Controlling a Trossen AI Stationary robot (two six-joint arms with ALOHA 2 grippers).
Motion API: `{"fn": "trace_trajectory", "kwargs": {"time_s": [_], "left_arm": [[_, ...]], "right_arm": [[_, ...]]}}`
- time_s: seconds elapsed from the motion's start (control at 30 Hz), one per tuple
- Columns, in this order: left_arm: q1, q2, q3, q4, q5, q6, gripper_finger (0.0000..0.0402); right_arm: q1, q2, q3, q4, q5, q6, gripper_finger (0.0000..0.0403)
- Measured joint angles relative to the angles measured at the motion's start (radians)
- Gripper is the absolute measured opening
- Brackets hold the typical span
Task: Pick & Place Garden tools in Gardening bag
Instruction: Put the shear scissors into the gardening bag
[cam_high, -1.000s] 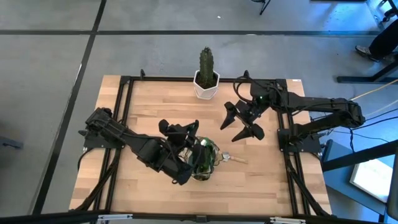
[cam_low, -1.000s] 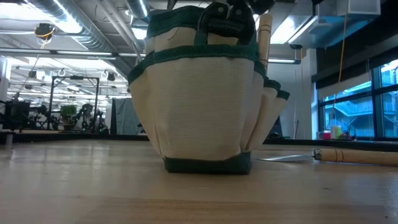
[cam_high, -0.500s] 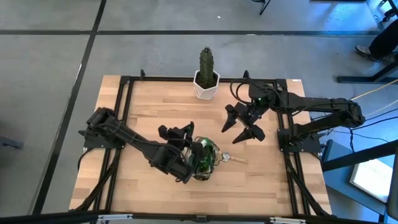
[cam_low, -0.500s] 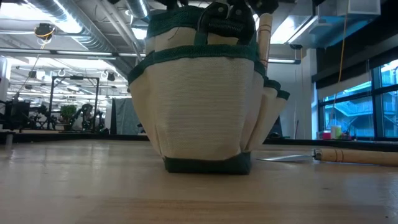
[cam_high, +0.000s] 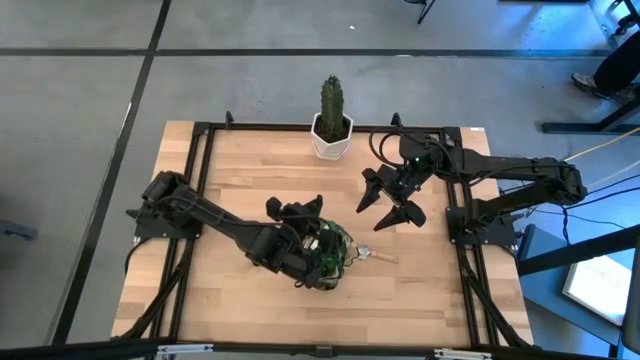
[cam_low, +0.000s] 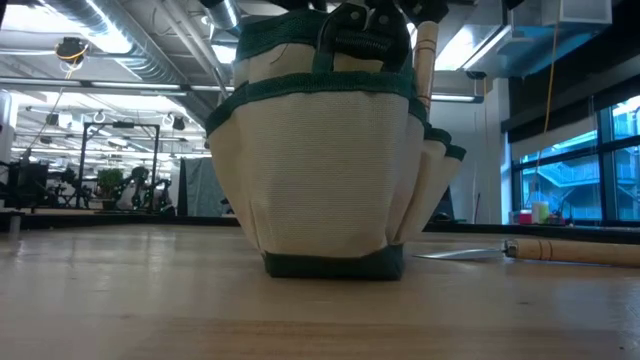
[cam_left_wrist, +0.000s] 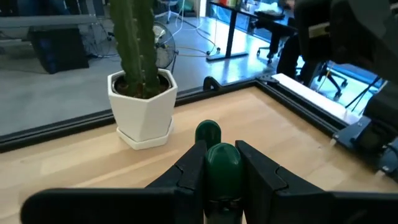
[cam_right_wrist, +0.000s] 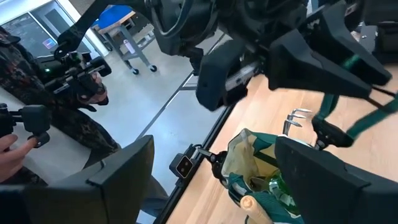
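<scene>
The left hand (cam_high: 318, 250) is placed right above the bag (cam_high: 333, 258), near the middle of the worktop (cam_high: 230, 165), and its fingers (cam_left_wrist: 189, 171) are closed on the green-handled pruning shears. It seems that the shears are being put into the bag; next, the fingers should be opened and the arm lifted. A wooden-handled tool (cam_low: 570, 250) lies on the worktop just beside the bag. Further right, the right hand (cam_high: 385, 200) is held wide and empty.
</scene>
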Motion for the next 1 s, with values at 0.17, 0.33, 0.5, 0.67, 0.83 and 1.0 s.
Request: {"fn": "trace_trajectory", "kwargs": {"time_s": [0.17,0.33,0.5,0.67,0.83,1.0], "left_arm": [[0.017,0.004,0.001,0.015,0.026,0.054,0.0064],[0.025,0.012,0.001,0.014,0.055,0.059,0.0064],[0.025,0.015,0.001,0.011,0.065,0.059,0.0064],[0.025,0.015,0.001,0.001,0.065,0.073,0.0064],[0.039,0.015,0.001,0.0,0.079,0.106,0.0064],[0.049,0.015,0.001,0.0,0.09,0.114,0.0064]], "right_arm": [[0.0,0.0,0.0,0.0,0.0,0.004,0.0335],[0.0,0.0,0.0,0.0,0.0,0.018,0.0335],[0.0,0.0,0.0,0.0,0.0,0.018,0.0335],[0.0,0.0,0.0,0.0,0.0,0.018,0.0335],[0.0,0.0,0.0,0.0,0.0,0.019,0.0335],[0.0,0.0,0.0,0.0,-0.001,0.022,0.0335]]}}
